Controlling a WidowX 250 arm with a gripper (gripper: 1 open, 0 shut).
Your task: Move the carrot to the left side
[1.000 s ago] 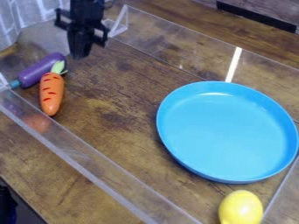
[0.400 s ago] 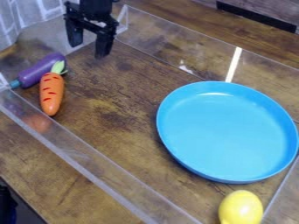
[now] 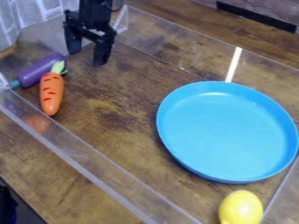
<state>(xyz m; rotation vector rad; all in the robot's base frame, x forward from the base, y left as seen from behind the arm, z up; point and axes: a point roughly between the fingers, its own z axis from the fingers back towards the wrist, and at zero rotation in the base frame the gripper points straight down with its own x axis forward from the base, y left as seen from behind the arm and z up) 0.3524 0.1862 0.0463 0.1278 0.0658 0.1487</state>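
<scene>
Lemon: the yellow lemon (image 3: 240, 208) lay nearest, close to the bottom edge of the view and right of its middle, just in front of the near rim of the plate.
Dark object: something black (image 3: 10, 208) showed at the lower left corner, too cut off to name.
Clear barrier: a transparent strip (image 3: 100, 166) ran slantwise over the wooden table (image 3: 117, 118), from the left edge of the view down toward the bottom.
Plate: the round blue plate (image 3: 228, 131) sat on the right side of the view, with nothing on it.
Carrot: the orange toy carrot (image 3: 52, 94) lay on the left side of the view, well apart from the plate, its narrow end toward the near side and its green leafy tip pointing away.
Eggplant: the purple toy eggplant (image 3: 41, 69) lay slantwise just beside the leafy end of the carrot; whether the two touched, I could not tell.
White mark: a thin white strip (image 3: 233, 64) showed beyond the plate.
Gripper: the black gripper (image 3: 89, 44) hung at the upper left, farther off than the carrot and the eggplant.
Jaws: they stood wide open, the two dark fingers well apart, with hold of nothing.
Contact: the gripper was apart from the carrot; whether its fingertips met the table was unclear.
</scene>
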